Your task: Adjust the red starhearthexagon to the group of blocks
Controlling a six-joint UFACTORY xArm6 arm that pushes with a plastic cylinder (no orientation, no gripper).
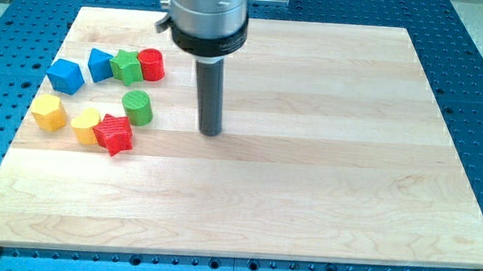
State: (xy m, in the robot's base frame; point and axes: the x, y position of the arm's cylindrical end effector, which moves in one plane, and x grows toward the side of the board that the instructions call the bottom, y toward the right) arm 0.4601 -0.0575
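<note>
The red star block (115,134) lies at the view's left, touching the yellow heart block (85,124) on its left. Just above it stands the green cylinder (138,107). Further up sits a row: blue block (65,75), blue block (101,64), green star block (127,66), red cylinder (151,64). A yellow hexagon block (49,112) lies at the far left. My tip (212,133) rests on the board to the right of the green cylinder and the red star, apart from all blocks.
The wooden board (324,157) lies on a blue perforated table (474,49). The arm's grey housing (207,16) hangs over the board's top edge.
</note>
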